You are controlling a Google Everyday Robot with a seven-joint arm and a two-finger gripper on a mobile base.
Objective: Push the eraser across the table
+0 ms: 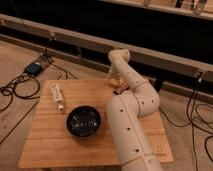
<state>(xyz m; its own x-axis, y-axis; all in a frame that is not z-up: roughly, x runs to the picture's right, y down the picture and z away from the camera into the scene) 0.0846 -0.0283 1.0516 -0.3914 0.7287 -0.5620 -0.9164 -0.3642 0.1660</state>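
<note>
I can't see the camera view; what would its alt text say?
A cream robot arm reaches over a small wooden table, its gripper low at the far edge beside a reddish-brown object. A black bowl and a white tube lie to the left.

Matt planked wood table
</note>
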